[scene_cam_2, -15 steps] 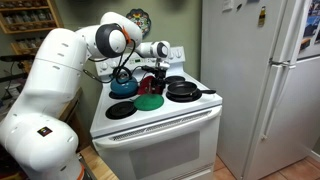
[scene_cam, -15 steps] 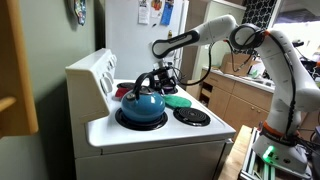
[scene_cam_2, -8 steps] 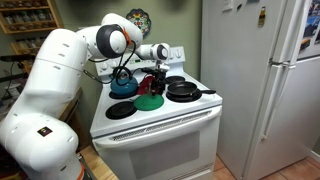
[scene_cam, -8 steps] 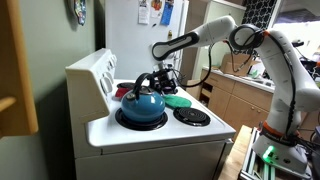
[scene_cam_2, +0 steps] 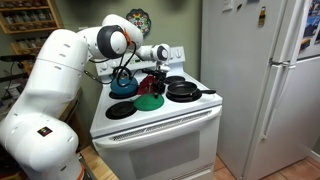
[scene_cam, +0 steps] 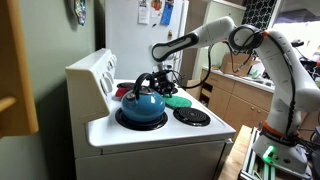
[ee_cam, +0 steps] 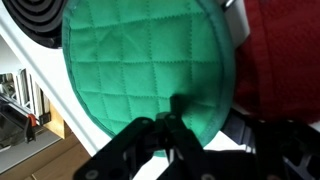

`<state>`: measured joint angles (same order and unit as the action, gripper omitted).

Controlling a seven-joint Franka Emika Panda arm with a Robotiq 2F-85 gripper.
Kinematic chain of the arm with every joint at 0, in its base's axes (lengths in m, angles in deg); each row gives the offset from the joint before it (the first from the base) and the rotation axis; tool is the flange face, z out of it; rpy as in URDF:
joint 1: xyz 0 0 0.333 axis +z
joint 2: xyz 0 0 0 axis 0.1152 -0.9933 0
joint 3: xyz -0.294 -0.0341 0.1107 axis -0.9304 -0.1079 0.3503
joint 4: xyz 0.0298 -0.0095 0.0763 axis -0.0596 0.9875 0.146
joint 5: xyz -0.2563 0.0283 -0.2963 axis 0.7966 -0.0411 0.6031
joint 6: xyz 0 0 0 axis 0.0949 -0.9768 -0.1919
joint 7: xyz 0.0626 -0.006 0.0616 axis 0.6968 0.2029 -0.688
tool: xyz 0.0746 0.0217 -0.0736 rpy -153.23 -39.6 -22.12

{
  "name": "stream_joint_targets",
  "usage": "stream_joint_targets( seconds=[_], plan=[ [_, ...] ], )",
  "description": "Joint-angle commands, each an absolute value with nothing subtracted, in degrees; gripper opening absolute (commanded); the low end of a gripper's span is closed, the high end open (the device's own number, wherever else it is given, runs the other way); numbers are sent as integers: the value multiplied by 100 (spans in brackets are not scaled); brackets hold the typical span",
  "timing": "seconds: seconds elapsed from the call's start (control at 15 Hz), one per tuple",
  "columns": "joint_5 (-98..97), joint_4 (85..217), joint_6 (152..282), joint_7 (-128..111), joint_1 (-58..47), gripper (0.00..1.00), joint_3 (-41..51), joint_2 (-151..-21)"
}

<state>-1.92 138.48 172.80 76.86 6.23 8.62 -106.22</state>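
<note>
A round green quilted pot holder [ee_cam: 150, 60] lies on the white stove top [scene_cam: 160, 135], seen in both exterior views [scene_cam: 178, 101] [scene_cam_2: 149, 101]. My gripper [ee_cam: 200, 125] hangs low over its far edge, beside a dark red object [ee_cam: 285, 50] [scene_cam_2: 155, 84]. One black finger [ee_cam: 175, 108] rests against the green fabric; the other side is a dark blur past the rim. In both exterior views the gripper [scene_cam: 164, 82] [scene_cam_2: 158, 78] sits to the right of the blue kettle [scene_cam: 143, 102] [scene_cam_2: 123, 86] and the red object. The jaws stand less than half open and are closing.
A black pan [scene_cam_2: 183, 90] sits on a front burner, and a bare coil burner [scene_cam: 191, 116] lies at the front. A white fridge [scene_cam_2: 260, 80] stands beside the stove. Wooden cabinets [scene_cam: 235, 95] run behind the arm. A coil burner [ee_cam: 40, 20] edges the pot holder.
The arm has come down a little over the stove in both exterior views. No movement of the kettle, pot holder or pan shows.
</note>
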Motion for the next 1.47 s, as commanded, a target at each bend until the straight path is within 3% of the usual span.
stream_joint_targets(
  seconds=[0.0, 0.13, 0.8, 0.87, 1.4],
  plan=[
    [-153, 13999, 17406, 7530, 625, 8, 888, -10533],
    [-64, 14051, 17346, 7518, 680, 0, 877, -10372],
    [665, 13749, 17008, 7347, 973, 1, 1016, -9539],
    [581, 13732, 16986, 7422, 905, 5, 998, -9628],
    [440, 12909, 16816, 7876, 964, 1, 1003, -10055]
  ],
)
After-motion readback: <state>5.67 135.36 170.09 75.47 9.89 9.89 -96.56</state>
